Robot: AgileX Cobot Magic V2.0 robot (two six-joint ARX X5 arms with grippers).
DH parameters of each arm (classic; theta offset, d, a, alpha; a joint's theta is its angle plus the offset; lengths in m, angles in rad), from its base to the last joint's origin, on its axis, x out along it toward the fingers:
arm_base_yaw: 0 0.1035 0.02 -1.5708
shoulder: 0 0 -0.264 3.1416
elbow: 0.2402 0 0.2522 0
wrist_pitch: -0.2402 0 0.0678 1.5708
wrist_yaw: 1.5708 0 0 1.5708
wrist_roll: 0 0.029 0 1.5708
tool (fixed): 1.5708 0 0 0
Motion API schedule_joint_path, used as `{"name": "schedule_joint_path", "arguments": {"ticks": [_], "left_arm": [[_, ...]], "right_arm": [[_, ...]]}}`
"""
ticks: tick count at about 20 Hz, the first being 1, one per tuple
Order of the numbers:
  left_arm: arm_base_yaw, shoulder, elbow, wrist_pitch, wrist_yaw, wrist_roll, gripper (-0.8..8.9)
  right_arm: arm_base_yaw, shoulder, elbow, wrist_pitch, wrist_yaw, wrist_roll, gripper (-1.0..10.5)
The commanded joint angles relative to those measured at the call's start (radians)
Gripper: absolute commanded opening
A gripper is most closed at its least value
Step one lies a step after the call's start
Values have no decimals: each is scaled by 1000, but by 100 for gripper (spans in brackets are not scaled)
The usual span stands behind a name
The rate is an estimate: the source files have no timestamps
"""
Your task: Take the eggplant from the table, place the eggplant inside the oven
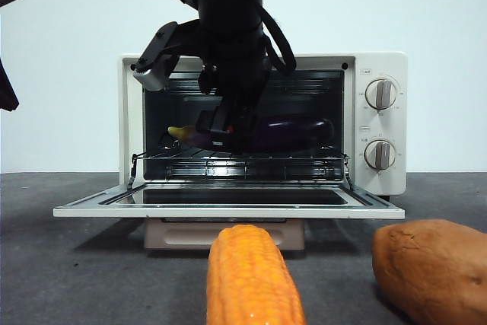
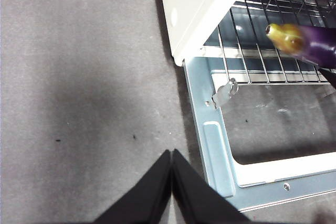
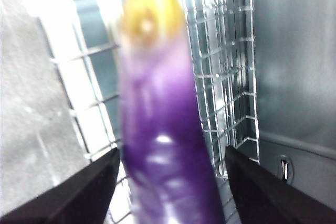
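On the worktop (image 1: 61,264) I count 1 toaster oven (image 1: 380,66), 1 eggplant (image 1: 293,133), 1 corn cob (image 1: 251,279) and 1 sweet potato (image 1: 434,272). The oven stands with its door (image 1: 228,209) folded down flat, and its 1 wire rack (image 1: 304,164) carries the eggplant, lying lengthwise inside the cavity with the yellowish stem tip toward the left wall. My right claw (image 3: 168,182) reaches in from above the door, its 2 jaws spread apart on either side of the eggplant without clamping it. My left claw (image 2: 171,182) hangs over bare worktop just beside the door's left corner, jaws pressed together on nothing. The corn cob and sweet potato lie in front of the door, apart from each other.
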Motion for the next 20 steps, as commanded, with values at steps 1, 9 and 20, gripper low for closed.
{"name": "schedule_joint_path", "arguments": {"ticks": [1, 9, 20], "left_arm": [[1, 19, 8, 11, 5, 5, 6], [1, 51, 8, 11, 5, 10, 6], [1, 250, 8, 85, 81, 9, 6]], "right_arm": [[17, 16, 16, 4, 1, 15, 323], [40, 11, 16, -33, 1, 23, 322], [131, -167, 18, -156, -9, 135, 322]]}}
